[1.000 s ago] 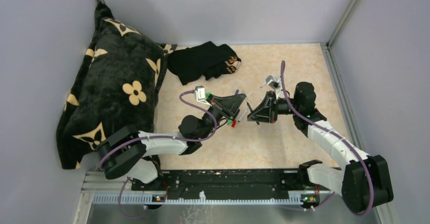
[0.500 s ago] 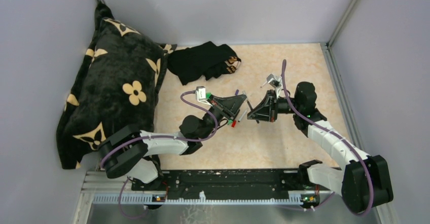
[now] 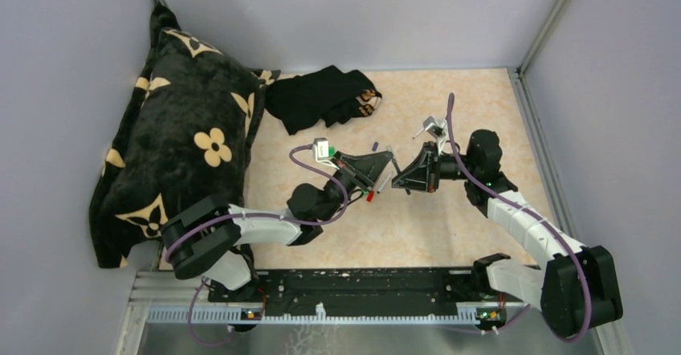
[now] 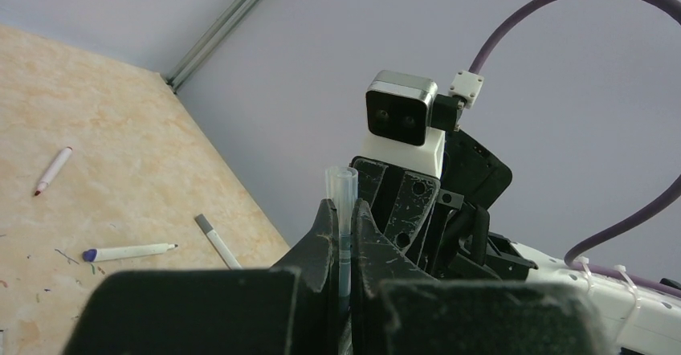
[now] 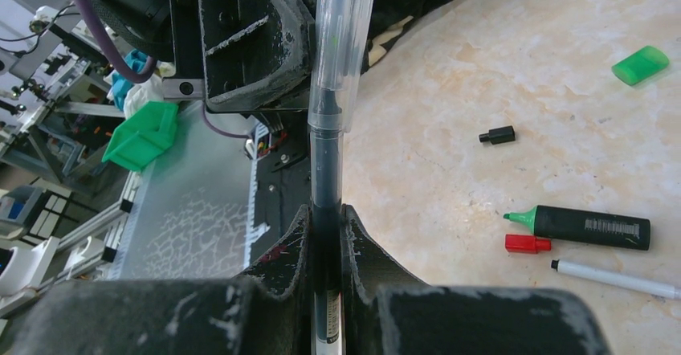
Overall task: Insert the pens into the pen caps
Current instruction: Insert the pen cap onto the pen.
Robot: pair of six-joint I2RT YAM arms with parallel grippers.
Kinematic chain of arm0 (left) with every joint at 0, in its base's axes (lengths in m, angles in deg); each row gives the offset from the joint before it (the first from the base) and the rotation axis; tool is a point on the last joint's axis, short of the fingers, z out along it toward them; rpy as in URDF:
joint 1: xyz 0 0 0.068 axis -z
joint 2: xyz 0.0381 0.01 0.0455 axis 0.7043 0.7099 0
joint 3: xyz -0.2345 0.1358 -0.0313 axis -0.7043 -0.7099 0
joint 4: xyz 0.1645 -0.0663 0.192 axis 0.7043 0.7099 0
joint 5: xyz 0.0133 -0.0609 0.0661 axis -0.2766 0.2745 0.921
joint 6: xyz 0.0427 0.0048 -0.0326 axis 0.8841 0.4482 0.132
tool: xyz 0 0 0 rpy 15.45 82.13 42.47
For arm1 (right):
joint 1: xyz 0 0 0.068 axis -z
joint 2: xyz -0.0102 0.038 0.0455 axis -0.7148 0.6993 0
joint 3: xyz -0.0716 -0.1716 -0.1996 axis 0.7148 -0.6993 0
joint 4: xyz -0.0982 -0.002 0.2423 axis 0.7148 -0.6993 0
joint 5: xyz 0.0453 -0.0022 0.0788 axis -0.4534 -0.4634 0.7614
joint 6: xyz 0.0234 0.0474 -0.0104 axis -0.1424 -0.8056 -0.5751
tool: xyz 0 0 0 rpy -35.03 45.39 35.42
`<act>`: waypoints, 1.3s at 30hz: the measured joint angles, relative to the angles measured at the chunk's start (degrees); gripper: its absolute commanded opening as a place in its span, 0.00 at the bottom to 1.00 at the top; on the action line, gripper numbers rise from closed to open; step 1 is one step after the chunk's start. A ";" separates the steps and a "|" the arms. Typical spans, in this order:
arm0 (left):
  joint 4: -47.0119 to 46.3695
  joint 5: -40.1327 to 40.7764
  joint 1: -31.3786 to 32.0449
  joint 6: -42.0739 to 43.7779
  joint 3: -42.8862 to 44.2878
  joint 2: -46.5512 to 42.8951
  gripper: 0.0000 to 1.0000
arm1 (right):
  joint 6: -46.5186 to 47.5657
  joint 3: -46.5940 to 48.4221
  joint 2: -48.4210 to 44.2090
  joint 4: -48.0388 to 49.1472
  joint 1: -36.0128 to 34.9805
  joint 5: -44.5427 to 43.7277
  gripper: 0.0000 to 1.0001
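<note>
- Beige marbled tabletop [image 3: 450, 234], grey walls [image 3: 345, 18]
- L gripper [image 4: 343, 214] mid-table, jaws pinching clear plastic tube [image 4: 340, 186]
- R gripper [image 5: 325, 218] just right, jaws pinching thin black pen [image 5: 325, 170], tip inside clear cap [image 5: 341, 42]
- Loose nearby: green plastic cap [image 5: 640, 64], red plastic cap [image 5: 526, 244]

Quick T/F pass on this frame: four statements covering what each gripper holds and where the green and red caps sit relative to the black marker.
1. The right gripper is shut on a dark-barrelled pen. True.
2. The left gripper is open and empty. False: its fingers are closed on a clear plastic tube.
3. The wide green cap is fitted on the thick black-barrelled marker. False: the cap lies well apart from it, and the marker's green tip is bare.
4. The small red cap lies right beside the thick black-barrelled marker, near its tip end. True.
</note>
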 measured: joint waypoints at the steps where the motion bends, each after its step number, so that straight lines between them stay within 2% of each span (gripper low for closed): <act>1: -0.02 0.00 0.00 0.00 0.09 0.17 0.00 | -0.02 0.00 0.00 -0.07 0.00 -0.11 0.00; 22: -1.14 5.11 3.48 1.27 0.59 2.05 0.00 | 0.48 0.00 -0.02 -2.47 1.66 2.03 0.00; 31: 0.31 7.34 5.33 3.13 0.57 1.99 0.00 | 6.51 0.00 -0.68 -8.22 2.25 2.82 0.00; 39: 3.34 7.39 6.27 4.59 0.00 -0.50 0.14 | 12.68 0.00 -1.55 -11.54 2.16 3.50 0.00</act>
